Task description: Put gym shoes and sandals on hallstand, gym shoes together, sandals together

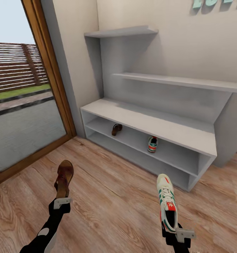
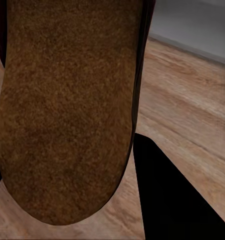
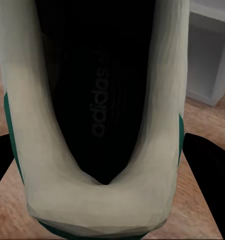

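**Brown leather in one pincer, cream sneaker in the other**

Brown leather filled my left side: the sandal (image 1: 63,177) hung toe-forward from my left gripper (image 1: 61,203), clamped at the heel, its tan sole (image 2: 67,110) facing my wrist camera. On my right, the gym shoe (image 1: 166,200) — cream, green stripes, red tongue patch — sat pinched at the heel in my right gripper (image 1: 174,232), its dark insole (image 3: 100,95) open to the lens. Both were held off the corridor floor (image 1: 111,196).

Ahead stood the hallstand (image 1: 189,138), and on its upper open shelf lay the other sandal (image 1: 116,129) toward the left and the other gym shoe (image 1: 152,144) further right, well apart.

I judged the risk to be in the reach. Each shoe was held only by its heel, long and cantilevered, so a toe could catch the shelf edge and twist loose. A careless push might also knock the shelved mate — or leave a pair apart rather than side by side.

My fingers were closed on each heel; how tightly, I could not tell.
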You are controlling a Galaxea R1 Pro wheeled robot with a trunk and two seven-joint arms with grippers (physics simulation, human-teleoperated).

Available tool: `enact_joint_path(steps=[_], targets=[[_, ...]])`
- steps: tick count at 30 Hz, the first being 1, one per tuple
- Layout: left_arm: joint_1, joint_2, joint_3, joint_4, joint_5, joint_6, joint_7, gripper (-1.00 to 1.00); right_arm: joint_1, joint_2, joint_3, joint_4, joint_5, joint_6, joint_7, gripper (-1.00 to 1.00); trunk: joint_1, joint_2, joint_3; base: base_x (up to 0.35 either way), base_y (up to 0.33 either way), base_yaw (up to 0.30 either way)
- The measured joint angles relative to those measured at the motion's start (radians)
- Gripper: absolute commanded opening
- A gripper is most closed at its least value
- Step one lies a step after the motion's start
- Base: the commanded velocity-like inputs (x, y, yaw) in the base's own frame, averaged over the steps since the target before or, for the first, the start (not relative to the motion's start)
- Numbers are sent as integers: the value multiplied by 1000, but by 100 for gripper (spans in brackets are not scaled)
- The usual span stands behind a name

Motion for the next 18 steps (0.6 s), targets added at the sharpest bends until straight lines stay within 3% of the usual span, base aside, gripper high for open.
enact_joint_path(steps=[18], targets=[[0,0,-3,-1,0,0,-3,-100,0,0,0,4,0,0,0,-100,0,0,0,109,309,-293]])
